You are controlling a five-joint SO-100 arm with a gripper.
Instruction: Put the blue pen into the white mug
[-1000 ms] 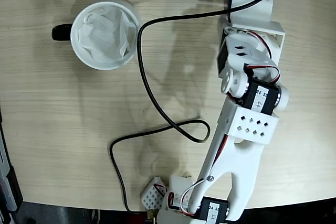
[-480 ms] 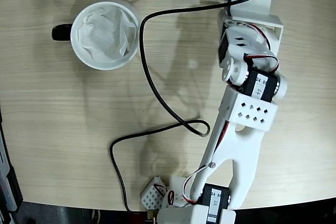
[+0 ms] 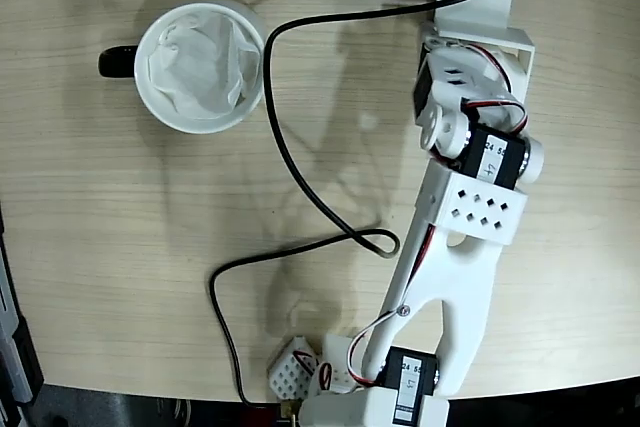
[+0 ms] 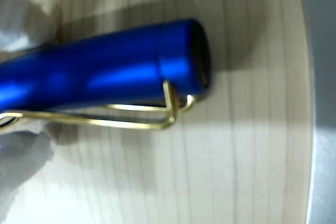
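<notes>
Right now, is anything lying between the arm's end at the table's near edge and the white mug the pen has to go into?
Yes: a loose black cable loops across the table between the arm and the white mug, passing just right of its rim. The blue pen fills the wrist view; the gripper's state cannot be told.

The counter [image 3: 150,227] is pale wood-grain, matt, probably laminate. The blue pen [image 4: 105,72] up close in the wrist view is glossy metallic blue with soft highlights, and its wire clip [image 4: 131,116] looks shiny and gold-toned. The white mug [image 3: 160,112] has a smooth glazed-looking rim and a glossy black handle [image 3: 117,62], with crumpled matt white paper [image 3: 200,62] inside. The arm [image 3: 460,247] is matt white plastic, and the black cable [image 3: 290,167] looks smooth and rubbery.
</notes>
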